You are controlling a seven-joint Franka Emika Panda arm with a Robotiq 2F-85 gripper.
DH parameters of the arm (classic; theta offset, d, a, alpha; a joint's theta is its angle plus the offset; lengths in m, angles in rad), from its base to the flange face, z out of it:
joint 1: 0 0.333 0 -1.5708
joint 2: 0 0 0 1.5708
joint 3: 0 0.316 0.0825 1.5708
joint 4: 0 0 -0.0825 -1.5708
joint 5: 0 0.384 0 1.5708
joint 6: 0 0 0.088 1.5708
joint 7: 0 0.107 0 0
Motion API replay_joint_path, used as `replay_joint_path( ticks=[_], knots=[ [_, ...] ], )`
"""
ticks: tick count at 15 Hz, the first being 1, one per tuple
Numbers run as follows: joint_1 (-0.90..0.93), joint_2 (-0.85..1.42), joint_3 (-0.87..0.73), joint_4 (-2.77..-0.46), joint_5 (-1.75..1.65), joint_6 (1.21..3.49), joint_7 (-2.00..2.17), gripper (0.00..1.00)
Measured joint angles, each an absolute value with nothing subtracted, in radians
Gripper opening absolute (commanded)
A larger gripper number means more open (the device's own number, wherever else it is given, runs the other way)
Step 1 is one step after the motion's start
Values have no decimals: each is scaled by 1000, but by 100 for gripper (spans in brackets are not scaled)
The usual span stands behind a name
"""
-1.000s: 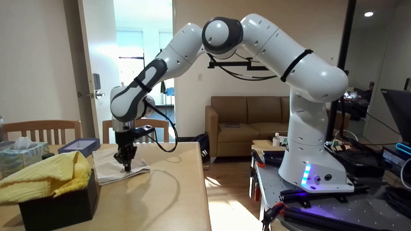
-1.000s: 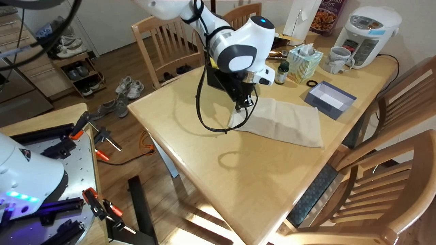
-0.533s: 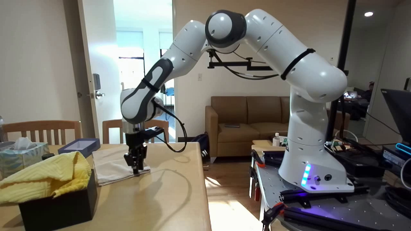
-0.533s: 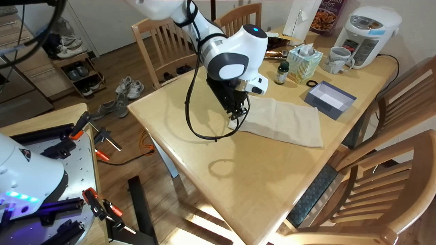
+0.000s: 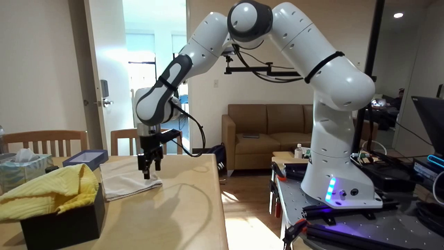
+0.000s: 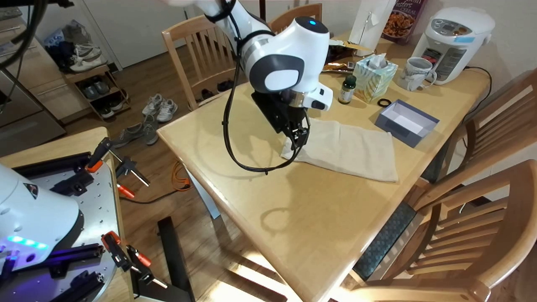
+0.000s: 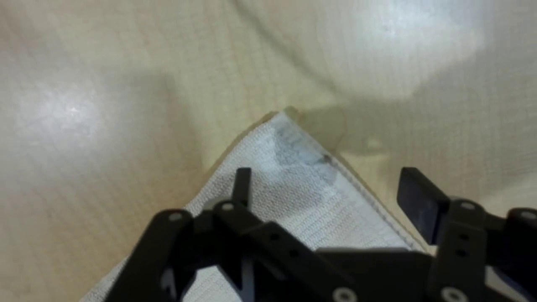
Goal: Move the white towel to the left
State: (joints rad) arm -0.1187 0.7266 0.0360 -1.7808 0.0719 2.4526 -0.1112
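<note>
Corner of a cream-white woven towel [image 6: 348,149] beneath parted black jaws

The towel lies flat on a pale wooden desk [image 6: 310,243], a crease running across it. One end of it is near a shallow, white-lined, slate-blue open box [image 6: 396,131]; the jaws hang over the other end, pointing down. They stand well apart: in the wrist view one side is above the weave, the other past the hemmed edge, above the desk. The corner of the towel shows between and beyond them. The jaws do not touch it.

A glossy white, grey-trimmed robot arm [image 5: 204,38] arches over the desk edge, and a black cable [image 6: 265,170] loops from its wrist, passing in front of the towel's corner in an exterior view. A black rectangular box [image 5: 66,224], also on the desk, holds a heaped yellow ribbed cloth [image 5: 52,191]. A patterned green-and-white tissue box [image 6: 371,82] shows in both exterior views. Just beside it are a small, dark, pale-labelled bottle [image 6: 347,89] and a flat black ring [image 6: 383,102]. A white-and-grey patterned mug [image 6: 413,73] stands between the tissue box and a white hot-water dispenser [image 6: 457,48].
</note>
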Motion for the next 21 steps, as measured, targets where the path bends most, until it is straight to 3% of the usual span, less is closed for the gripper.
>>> replay_joint_path(
  ticks=[21],
  knots=[
    [-111, 806, 38, -1661, 67, 2360, -240, 100]
  ],
)
